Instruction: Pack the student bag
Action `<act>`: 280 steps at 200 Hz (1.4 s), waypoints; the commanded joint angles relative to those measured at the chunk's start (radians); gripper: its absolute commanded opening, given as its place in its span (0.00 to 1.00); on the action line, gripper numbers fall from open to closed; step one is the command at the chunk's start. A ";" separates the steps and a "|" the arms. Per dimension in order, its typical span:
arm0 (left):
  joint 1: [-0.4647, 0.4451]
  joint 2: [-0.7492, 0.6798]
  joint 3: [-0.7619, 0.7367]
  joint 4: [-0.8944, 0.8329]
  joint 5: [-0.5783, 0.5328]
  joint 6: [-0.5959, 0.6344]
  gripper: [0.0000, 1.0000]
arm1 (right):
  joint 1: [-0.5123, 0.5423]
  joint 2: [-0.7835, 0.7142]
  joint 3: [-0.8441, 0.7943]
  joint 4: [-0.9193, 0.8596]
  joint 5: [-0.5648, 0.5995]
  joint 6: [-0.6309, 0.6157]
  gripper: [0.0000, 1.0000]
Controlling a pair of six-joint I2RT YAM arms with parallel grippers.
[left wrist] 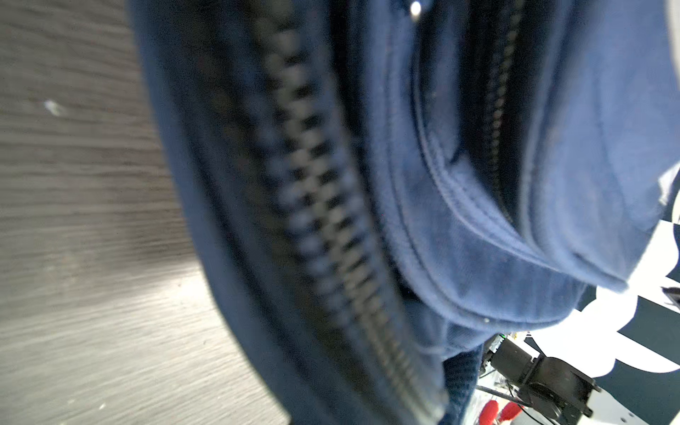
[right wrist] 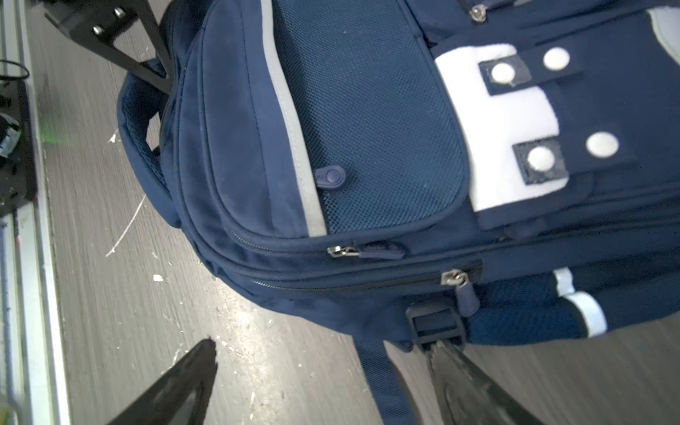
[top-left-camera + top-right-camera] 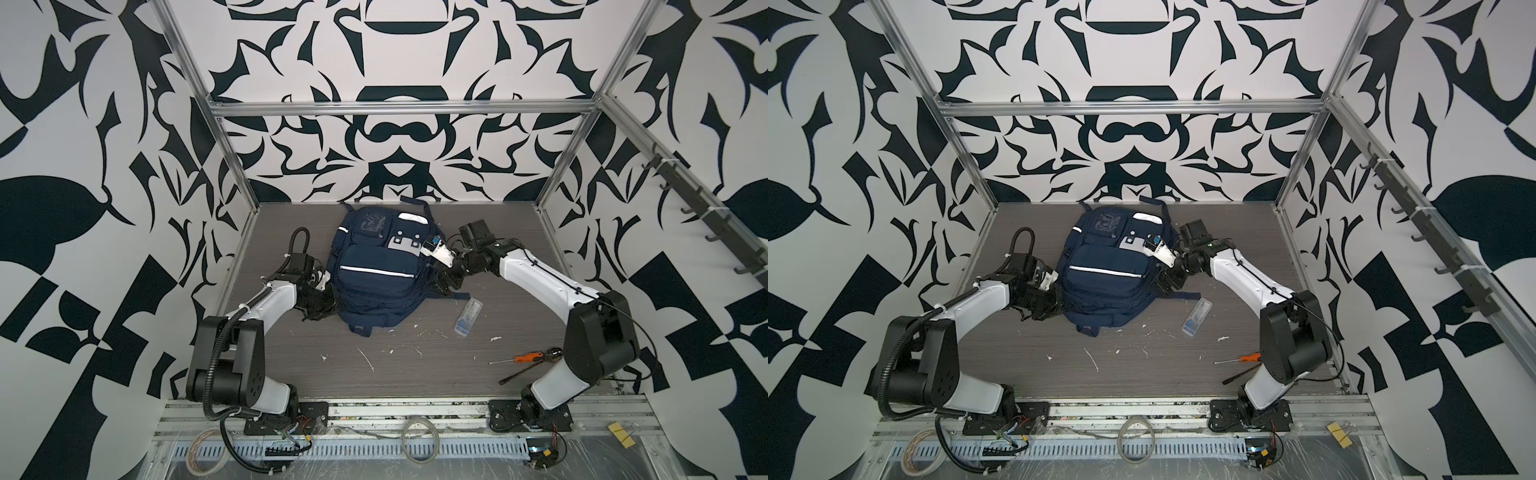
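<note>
Right claw (image 2: 323, 344) wide beside student bag (image 3: 374, 270).

**Large navy-blue fabric backpack (image 3: 374, 291) lies flat, front up**

It rests toward the back middle of the grey wood-grain surface (image 3: 415, 365). A white reflective stripe (image 3: 376, 271) crosses its big front pocket. Beyond that pocket sit a grey-white studded patch (image 2: 507, 147) and a clear window pocket (image 3: 368, 222). The zips in view run closed. Dark straps (image 3: 413, 201) poke out at its far end.
</note>
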 commanded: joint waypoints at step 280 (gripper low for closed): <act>0.009 -0.011 0.015 0.033 0.088 -0.045 0.00 | 0.037 0.323 0.217 -0.038 -0.205 -0.092 0.82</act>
